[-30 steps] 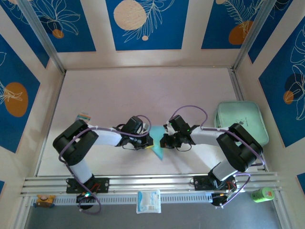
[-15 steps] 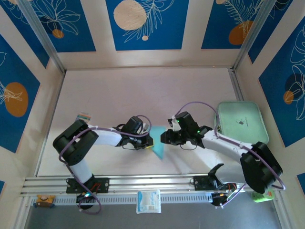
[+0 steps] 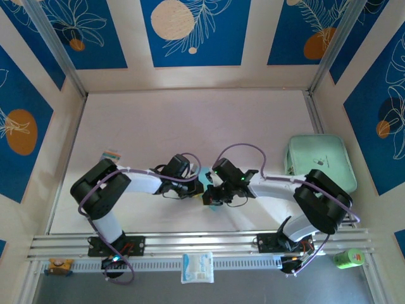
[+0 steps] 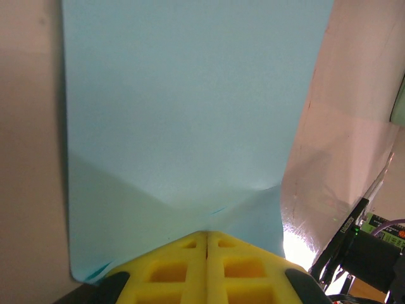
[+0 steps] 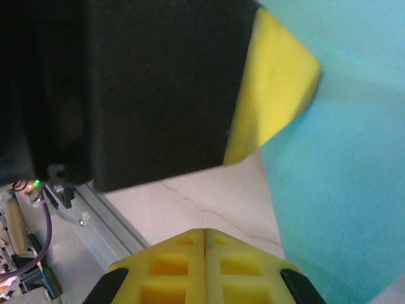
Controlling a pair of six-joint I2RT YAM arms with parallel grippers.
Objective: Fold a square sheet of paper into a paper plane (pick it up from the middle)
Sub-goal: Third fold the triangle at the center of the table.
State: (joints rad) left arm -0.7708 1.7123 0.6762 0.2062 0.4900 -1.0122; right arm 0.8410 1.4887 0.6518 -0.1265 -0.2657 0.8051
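Note:
The light blue sheet of paper [image 3: 209,172] is folded into a narrow strip on the table between my two arms, mostly covered by them. In the left wrist view the paper [image 4: 190,114] spreads away from my left gripper [image 4: 206,235], and its creases run together at the shut yellow tips, which pinch its near edge. My left gripper [image 3: 198,189] reaches the sheet from the left. My right gripper [image 3: 209,197] is right beside it, shut with nothing held [image 5: 205,231], over bare table next to the paper [image 5: 342,158]. The left gripper's yellow finger [image 5: 272,88] shows just ahead.
A mint-green tray [image 3: 319,161] sits at the right edge of the table. A white packet [image 3: 197,266] and a green object [image 3: 347,258] lie beyond the metal rail [image 3: 202,240] at the near edge. A small colourful item [image 3: 111,154] is at the left.
The right gripper drew back to the right, then moved left and now sits close against the left gripper at the paper. The left arm and the paper have stayed put.

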